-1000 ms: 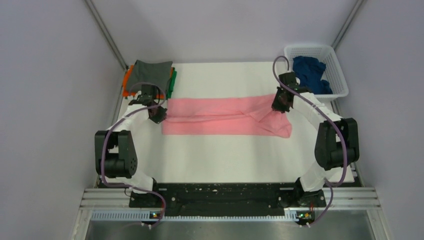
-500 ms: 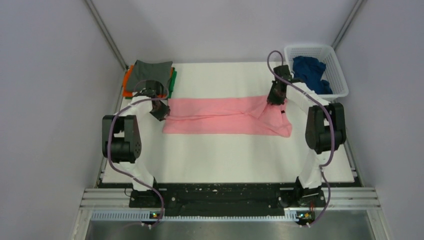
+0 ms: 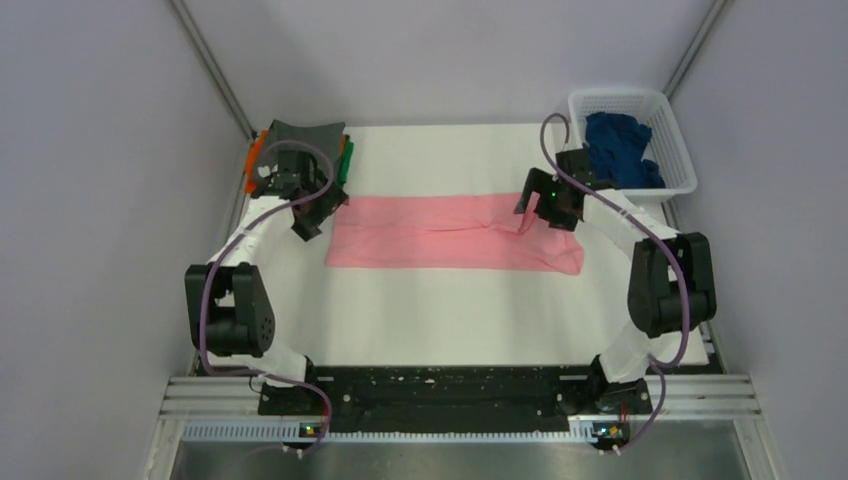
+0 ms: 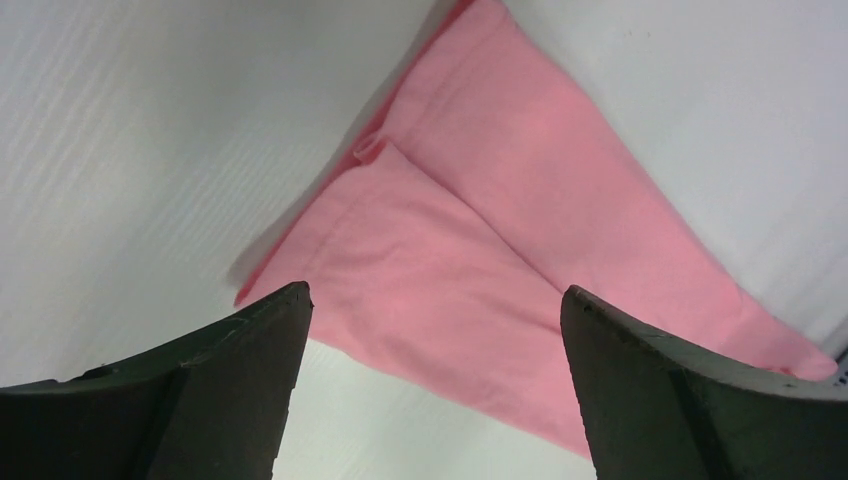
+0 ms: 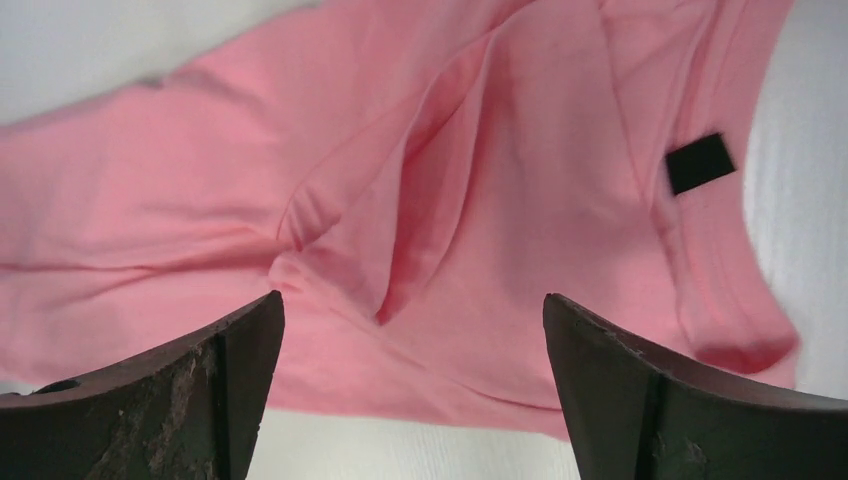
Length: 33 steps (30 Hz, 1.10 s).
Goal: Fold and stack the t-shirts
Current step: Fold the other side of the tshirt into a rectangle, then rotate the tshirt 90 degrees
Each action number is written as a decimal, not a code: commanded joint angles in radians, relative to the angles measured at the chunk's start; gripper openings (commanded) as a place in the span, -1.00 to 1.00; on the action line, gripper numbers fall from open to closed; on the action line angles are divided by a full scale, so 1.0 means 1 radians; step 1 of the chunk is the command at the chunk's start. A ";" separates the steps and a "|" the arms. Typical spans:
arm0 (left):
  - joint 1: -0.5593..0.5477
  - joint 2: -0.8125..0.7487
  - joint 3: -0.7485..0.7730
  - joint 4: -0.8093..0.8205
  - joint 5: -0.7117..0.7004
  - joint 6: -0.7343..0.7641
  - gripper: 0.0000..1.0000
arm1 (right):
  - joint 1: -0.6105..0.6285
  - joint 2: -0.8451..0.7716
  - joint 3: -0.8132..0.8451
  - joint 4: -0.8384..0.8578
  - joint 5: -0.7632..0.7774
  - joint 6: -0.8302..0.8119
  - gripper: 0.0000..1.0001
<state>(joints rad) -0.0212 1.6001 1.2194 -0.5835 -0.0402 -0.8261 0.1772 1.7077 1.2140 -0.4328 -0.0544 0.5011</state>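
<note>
A light pink t-shirt (image 3: 450,232) lies folded into a long flat band across the middle of the white table, with a crease along its length. My left gripper (image 3: 314,212) hovers open over its left end (image 4: 470,250), holding nothing. My right gripper (image 3: 531,206) hovers open over the rumpled right end (image 5: 470,200), where a black tag (image 5: 698,163) shows. Folded grey (image 3: 305,137), orange (image 3: 254,152) and green (image 3: 345,160) t-shirts are stacked at the back left corner. A dark navy t-shirt (image 3: 618,145) is bunched in the basket.
The white lattice basket (image 3: 618,97) stands at the back right corner, close behind my right arm. White table surface (image 3: 450,320) stretches between the pink shirt and the arm bases. Grey walls close in both sides.
Both grippers have opened and let go of the pink shirt, and the left one has lifted slightly off it. The raised flap at the right end has not dropped flat onto the band.
</note>
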 commanded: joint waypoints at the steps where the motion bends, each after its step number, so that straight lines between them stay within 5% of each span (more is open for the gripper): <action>1: -0.029 -0.076 -0.055 0.020 0.086 0.044 0.97 | 0.058 -0.047 -0.095 0.129 -0.103 0.003 0.97; 9: -0.042 -0.186 -0.174 0.057 0.109 0.084 0.97 | 0.103 0.088 -0.019 0.196 -0.099 0.033 0.97; 15: -0.042 -0.226 -0.174 0.010 0.095 0.111 0.98 | 0.116 0.241 0.191 0.255 -0.121 0.087 0.97; 21: -0.046 -0.239 -0.159 0.012 0.106 0.124 0.97 | 0.125 0.302 0.375 0.112 -0.031 0.051 0.97; 27: -0.107 -0.109 -0.070 0.102 0.203 0.156 0.98 | 0.123 0.119 0.131 0.080 0.105 0.036 0.98; 33: -0.197 0.251 0.272 0.088 0.328 0.233 0.97 | 0.122 -0.097 -0.196 0.111 0.129 0.108 0.97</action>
<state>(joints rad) -0.1764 1.6711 1.2976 -0.5529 0.1757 -0.6598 0.2924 1.7535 1.1515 -0.3317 0.0231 0.5659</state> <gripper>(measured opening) 0.986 0.986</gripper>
